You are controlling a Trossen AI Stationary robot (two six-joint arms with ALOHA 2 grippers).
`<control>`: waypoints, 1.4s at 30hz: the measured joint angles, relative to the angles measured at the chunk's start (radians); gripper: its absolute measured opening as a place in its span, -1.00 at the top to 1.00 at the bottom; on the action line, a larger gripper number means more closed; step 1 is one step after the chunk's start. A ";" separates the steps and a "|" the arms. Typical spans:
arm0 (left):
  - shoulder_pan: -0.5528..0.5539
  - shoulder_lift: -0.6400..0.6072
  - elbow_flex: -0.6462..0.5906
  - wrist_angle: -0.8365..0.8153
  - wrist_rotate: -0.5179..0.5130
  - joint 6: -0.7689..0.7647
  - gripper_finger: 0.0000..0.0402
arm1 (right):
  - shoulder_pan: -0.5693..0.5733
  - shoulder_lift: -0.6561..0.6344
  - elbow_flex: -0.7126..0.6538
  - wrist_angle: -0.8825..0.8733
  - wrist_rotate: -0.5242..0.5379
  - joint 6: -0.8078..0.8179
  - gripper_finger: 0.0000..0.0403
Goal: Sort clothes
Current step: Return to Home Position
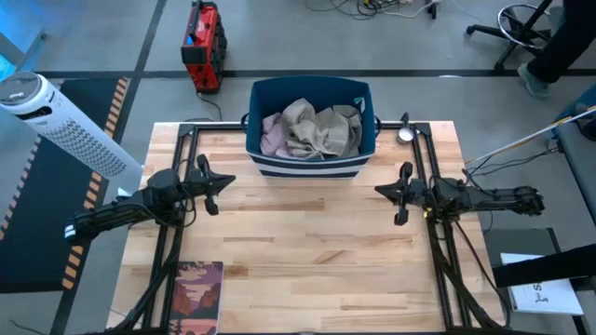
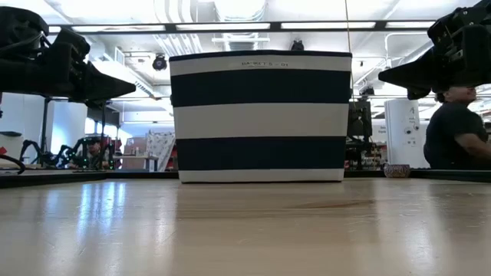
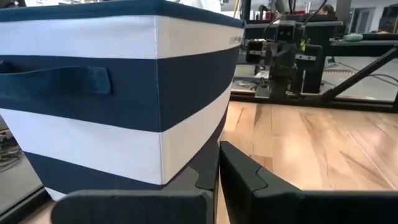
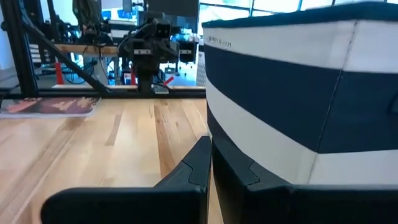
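dark fingers (image 3: 249,180) of the left gripper (image 3: 218,146) filled the bottom of its wrist view, pressed together with nothing between them. the right gripper (image 4: 210,140) looked the same in its own view, clenched and empty. seen from above, both grippers hung over the wooden table (image 1: 307,251), one on each side, pointing inward, just in front of the navy and white striped bin (image 1: 303,167). the clothes (image 1: 307,123) lay all inside this bin, which stood at the far middle edge of the table. a beige-khaki piece (image 1: 326,135) was on top and a pale lilac-pink piece (image 1: 273,140) was beside it. a reddish-brown book (image 1: 196,296) lay flat at the near left corner, well apart from both arms. the sorting looked finished, so only a quiet retreat of the arms seemed to remain. the risk i judged was the bin: each gripper was near a front corner of it, and a wide swing could push the soft wall and slide the bin toward the far edge. a person (image 2: 453,130) sat beyond the table.
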 joint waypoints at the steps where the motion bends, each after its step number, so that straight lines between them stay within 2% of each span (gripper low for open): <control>1: 0.000 0.000 0.000 0.000 0.000 -0.005 1.00 | 0.000 0.003 0.000 0.000 0.000 0.000 1.00; 23: 0.000 0.099 0.000 0.040 -0.001 -0.038 1.00 | 0.000 0.009 0.000 -0.001 0.001 -0.016 1.00; 29: 0.000 0.105 -0.001 0.110 0.031 -0.003 1.00 | 0.000 0.009 0.000 -0.001 0.001 -0.016 1.00; 42: 0.000 0.106 0.001 0.116 0.032 -0.026 1.00 | 0.000 0.009 0.000 -0.002 0.001 -0.016 1.00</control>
